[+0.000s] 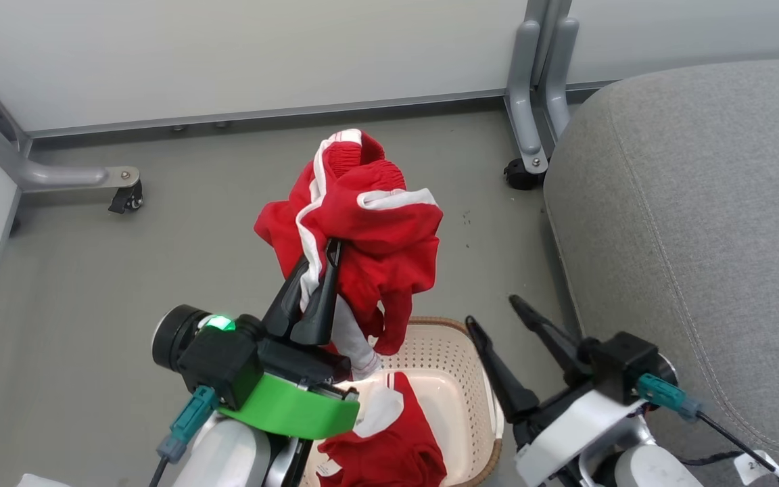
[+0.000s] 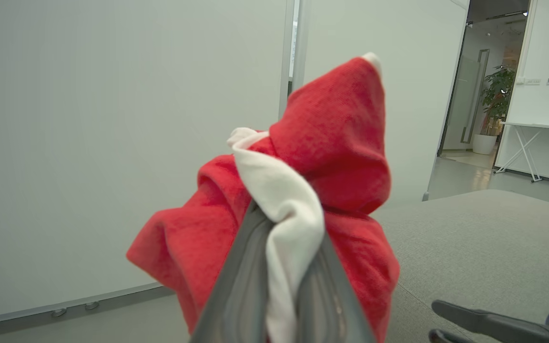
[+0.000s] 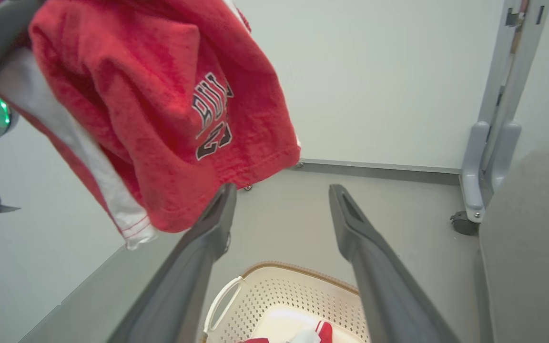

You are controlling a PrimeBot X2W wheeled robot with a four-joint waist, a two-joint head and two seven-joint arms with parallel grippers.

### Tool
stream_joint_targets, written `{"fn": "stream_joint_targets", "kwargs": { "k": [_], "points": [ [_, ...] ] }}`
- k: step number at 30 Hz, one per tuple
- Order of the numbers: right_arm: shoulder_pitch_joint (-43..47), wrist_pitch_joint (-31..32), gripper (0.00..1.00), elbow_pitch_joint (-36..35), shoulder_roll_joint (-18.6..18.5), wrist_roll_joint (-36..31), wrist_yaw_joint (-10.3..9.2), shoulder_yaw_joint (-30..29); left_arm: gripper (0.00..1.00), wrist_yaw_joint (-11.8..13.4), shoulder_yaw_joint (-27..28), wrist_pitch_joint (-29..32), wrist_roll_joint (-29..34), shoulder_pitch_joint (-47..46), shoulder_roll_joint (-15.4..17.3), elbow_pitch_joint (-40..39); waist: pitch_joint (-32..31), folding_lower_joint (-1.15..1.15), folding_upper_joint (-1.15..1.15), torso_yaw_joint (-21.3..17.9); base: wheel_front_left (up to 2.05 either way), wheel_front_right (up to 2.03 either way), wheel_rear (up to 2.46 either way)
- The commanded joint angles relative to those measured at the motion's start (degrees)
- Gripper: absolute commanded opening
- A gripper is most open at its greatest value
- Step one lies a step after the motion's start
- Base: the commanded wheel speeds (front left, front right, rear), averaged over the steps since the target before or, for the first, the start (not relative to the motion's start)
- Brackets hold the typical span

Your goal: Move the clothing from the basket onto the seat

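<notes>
Head view: the left gripper (image 1: 331, 251) clamped a soft red white-striped garment (image 1: 369, 216) above the cream perforated plastic basket (image 1: 460, 379), which held a second red garment (image 1: 396, 453) beside the large grey fabric seat (image 1: 700, 237). Left wrist view: its fingers (image 2: 241, 295) pinched white trim (image 2: 284, 224). Right wrist view: the right gripper (image 3: 282, 189) gaped, jaws apart, over the basket.

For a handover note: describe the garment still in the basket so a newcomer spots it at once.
Find the big grey seat on the right; the cream basket stands just beside it, to its left. The garment is the red one with white trim lying crumpled inside that basket. The other red garment hangs in the air above, pinched in the left gripper.
</notes>
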Motion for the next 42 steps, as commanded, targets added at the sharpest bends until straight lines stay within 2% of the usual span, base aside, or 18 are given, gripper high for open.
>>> {"fn": "stream_joint_targets", "kwargs": {
  "k": [1, 12, 17, 26, 27, 28, 29, 42],
  "points": [
    [-1.6, 0.2, 1.00, 0.5, -0.5, 1.6, 0.00, 1.9, 0.00, -0.3, -0.1, 0.0, 0.2, -0.4, -0.2, 0.0, 0.2, 0.00, 0.00, 0.2, 0.00, 0.00, 0.00],
    [-14.5, -2.3, 1.00, 7.4, -2.9, 11.7, 0.00, 19.4, 0.00, -1.2, -1.9, 0.0, 0.1, -1.9, -0.7, 1.4, 0.4, 0.00, 0.00, 1.9, 0.00, 0.00, 0.00],
    [-19.4, -4.0, 1.00, 10.8, -2.7, 14.1, 0.00, 24.1, 0.00, -1.1, -2.3, 0.0, 0.0, -2.2, -0.8, 1.8, 0.7, 0.00, 0.00, 2.5, 0.00, 0.00, 0.00],
    [-26.1, -7.0, 1.00, 16.8, 0.2, 17.0, 0.00, 30.1, 0.00, -1.0, -2.9, 0.0, -0.3, -2.2, -0.9, 2.2, 0.5, 0.00, 0.00, 3.0, 0.00, 0.00, 0.00],
    [-26.5, -7.4, 0.67, 17.3, 0.5, 17.2, 0.00, 30.4, 0.00, -1.0, -3.0, 0.0, -0.4, -2.2, -0.9, 2.2, 0.5, 0.00, 0.00, 3.0, 0.00, 0.00, 0.00],
    [-27.0, -7.7, 0.25, 17.9, 0.7, 17.6, 0.00, 30.7, 0.00, -0.9, -3.0, 0.0, -0.4, -2.2, -0.9, 2.3, 0.5, 0.00, 0.00, 3.1, 0.00, 0.00, 0.00],
    [-27.3, -8.0, 0.00, 18.5, 0.8, 17.8, 0.00, 30.9, 0.00, -0.9, -3.1, 0.0, -0.5, -2.2, -0.9, 2.3, 0.5, 0.00, 0.00, 3.1, 0.00, 0.00, 0.00],
    [-29.7, -9.7, 0.00, 21.9, 1.0, 20.2, 0.00, 33.5, 0.00, -0.4, -3.3, 0.0, -1.2, -1.9, -1.0, 2.5, 0.0, 0.00, 0.00, 3.0, 0.00, 0.00, 0.00]
  ]
}}
